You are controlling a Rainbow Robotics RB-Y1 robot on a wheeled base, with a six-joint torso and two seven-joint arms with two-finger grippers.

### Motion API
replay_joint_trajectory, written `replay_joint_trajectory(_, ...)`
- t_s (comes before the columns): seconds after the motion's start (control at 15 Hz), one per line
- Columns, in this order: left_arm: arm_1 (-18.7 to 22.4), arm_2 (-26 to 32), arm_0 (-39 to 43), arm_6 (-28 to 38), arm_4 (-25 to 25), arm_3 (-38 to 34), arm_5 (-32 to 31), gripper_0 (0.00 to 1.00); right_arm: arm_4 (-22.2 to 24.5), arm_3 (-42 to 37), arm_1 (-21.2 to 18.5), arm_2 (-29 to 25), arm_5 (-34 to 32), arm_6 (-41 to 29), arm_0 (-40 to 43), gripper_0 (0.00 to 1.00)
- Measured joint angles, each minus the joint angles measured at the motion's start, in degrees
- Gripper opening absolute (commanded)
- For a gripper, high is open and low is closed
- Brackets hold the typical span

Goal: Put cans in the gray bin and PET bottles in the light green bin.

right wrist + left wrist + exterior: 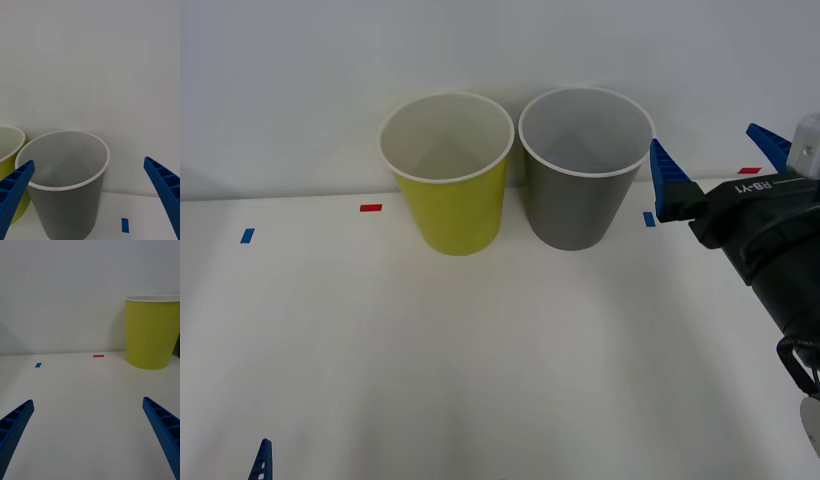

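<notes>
Left gripper (90, 438): fingers spread, empty, low over the counter's (500, 340) near edge.
Right gripper (720, 165): fingers spread, empty, raised just beside the gray bin (584, 170).
Gray bin: upright at the counter's far edge.
Light green bin (447, 175): upright, just beside the gray bin.

A yellow-green bin (450, 190) and a dark gray bin (580, 185), both white-rimmed and pale inside, stand on a white surface (480, 350) dotted with red (370, 208) and blue tape marks (247, 236). The right end effector (720, 165) shows blue ribbed fingers on a black body.
</notes>
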Motion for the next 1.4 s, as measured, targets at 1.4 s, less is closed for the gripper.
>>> replay_joint_trajectory(1.4,0.0,0.0,0.0,0.0,0.0,0.0,0.0,1.0,3.9,19.0,5.9,-1.2,-49.3,3.7,27.6,1.0)
